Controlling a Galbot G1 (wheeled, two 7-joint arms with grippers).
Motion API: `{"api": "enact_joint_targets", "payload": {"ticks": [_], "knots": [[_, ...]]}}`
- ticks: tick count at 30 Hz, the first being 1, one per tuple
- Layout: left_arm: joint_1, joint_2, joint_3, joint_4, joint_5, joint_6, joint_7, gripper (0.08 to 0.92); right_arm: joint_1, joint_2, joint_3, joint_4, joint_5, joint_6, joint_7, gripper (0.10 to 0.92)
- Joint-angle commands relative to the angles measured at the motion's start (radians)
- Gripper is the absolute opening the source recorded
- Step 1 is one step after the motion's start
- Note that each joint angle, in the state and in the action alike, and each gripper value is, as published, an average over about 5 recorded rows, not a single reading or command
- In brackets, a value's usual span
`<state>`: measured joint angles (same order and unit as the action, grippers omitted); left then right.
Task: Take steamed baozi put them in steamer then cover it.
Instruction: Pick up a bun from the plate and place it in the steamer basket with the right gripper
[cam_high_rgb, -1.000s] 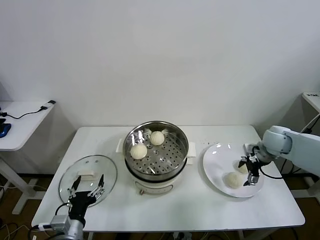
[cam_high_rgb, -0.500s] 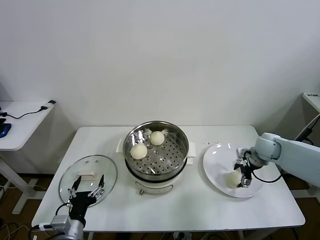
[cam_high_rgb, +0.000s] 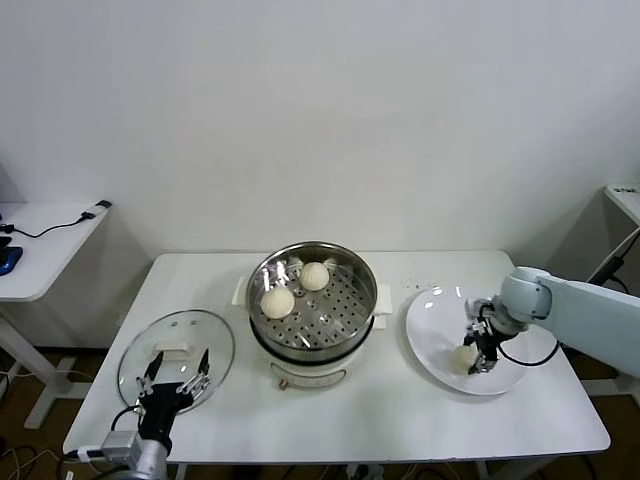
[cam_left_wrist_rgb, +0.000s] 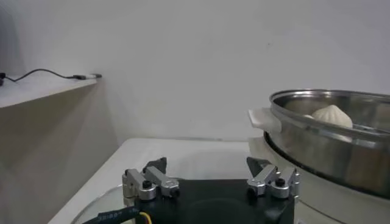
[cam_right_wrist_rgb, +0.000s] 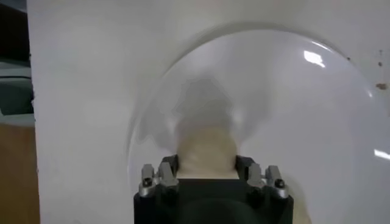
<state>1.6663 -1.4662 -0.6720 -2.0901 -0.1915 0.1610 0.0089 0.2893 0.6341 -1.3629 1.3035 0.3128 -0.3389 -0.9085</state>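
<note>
On white plate, right tool straddling baozi — grip undeterminable.

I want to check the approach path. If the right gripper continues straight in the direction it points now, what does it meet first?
Most likely the baozi on the white plate: it sits directly between the right gripper fingers, with the plate beneath. Contact cannot be judged.

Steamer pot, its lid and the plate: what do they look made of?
Steamer: polished stainless steel by its mirror-like wall and perforated tray, on a white, probably plastic base. Cover: clear glass, the table showing through, with a metal rim and white handle. Plate: glossy white, likely ceramic or melamine; highlights show on its rim.
</note>
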Motion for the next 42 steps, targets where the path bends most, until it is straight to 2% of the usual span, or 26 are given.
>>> {"api": "enact_joint_targets", "payload": {"ticks": [1, 4, 8, 12, 16, 21, 26, 42], "knots": [[0.0, 0.002, 0.003, -0.009, 0.0, 0.003, 0.001, 0.823, 0.352, 0.066, -0.165, 0.022, 0.052, 0.077, -0.071, 0.622], [0.001, 0.0, 0.004, -0.016, 0.001, 0.006, 0.002, 0.823, 0.555, 0.148, -0.267, 0.021, 0.089, 0.185, -0.129, 0.62], [0.002, 0.001, 0.004, -0.025, 0.002, 0.011, 0.003, 0.823, 0.75, 0.285, -0.311, 0.038, 0.13, 0.43, -0.188, 0.624], [-0.002, 0.001, 0.004, -0.027, 0.005, 0.015, 0.004, 0.823, 0.833, 0.392, -0.268, 0.152, 0.084, 0.577, -0.206, 0.628], [-0.001, -0.004, 0.003, -0.031, 0.011, 0.017, 0.005, 0.823, 0.796, 0.465, -0.22, 0.301, 0.028, 0.627, -0.184, 0.624], [0.008, -0.006, 0.0, -0.037, 0.015, 0.016, 0.005, 0.823, 0.649, 0.528, -0.184, 0.334, -0.117, 0.7, -0.115, 0.62], [0.01, -0.008, -0.006, -0.042, 0.017, 0.021, 0.005, 0.823, 0.535, 0.598, -0.182, 0.293, -0.247, 0.761, -0.087, 0.619], [0.011, -0.013, -0.018, -0.042, 0.014, 0.023, 0.004, 0.823, 0.321, 0.737, -0.162, 0.05, -0.355, 0.796, -0.058, 0.619]]}}
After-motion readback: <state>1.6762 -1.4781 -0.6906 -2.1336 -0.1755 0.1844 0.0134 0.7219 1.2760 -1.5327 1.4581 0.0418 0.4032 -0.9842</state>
